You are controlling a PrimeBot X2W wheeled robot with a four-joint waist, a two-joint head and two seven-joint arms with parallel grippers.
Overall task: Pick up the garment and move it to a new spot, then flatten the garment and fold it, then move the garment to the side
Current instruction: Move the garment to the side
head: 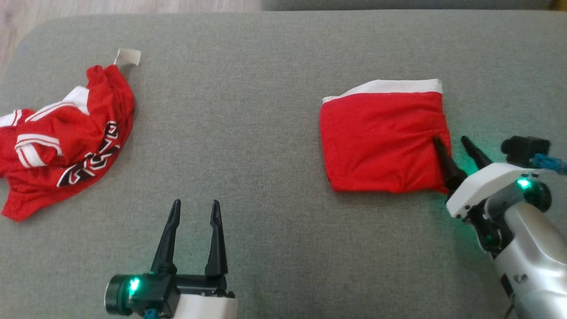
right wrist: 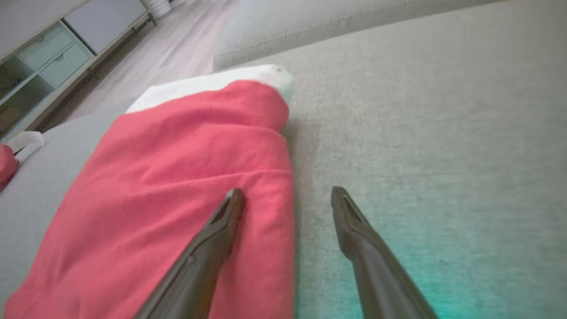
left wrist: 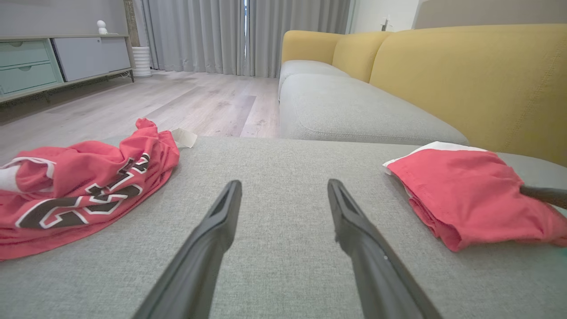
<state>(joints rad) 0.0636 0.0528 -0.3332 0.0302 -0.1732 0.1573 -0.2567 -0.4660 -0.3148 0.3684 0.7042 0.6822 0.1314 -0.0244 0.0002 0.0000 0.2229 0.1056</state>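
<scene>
Right gripper (head: pixel 450 141), fingers parted, straddles the right edge of the folded red garment (head: pixel 381 141) on the grey cushion (head: pixel 266 110) in the head view. The left gripper (head: pixel 196 203) sits spread, and a crumpled red jersey (head: pixel 66 141) lies far left. Left wrist view: spread fingers over bare cushion, folded garment to their right. Right wrist view: one finger over red cloth, the other over cushion.

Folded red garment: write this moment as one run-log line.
folded garment: flat on cushion | right gripper: open, straddling its edge | left gripper: open, empty

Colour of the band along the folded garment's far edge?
White band on the red folded garment; head view shows it best.
</scene>
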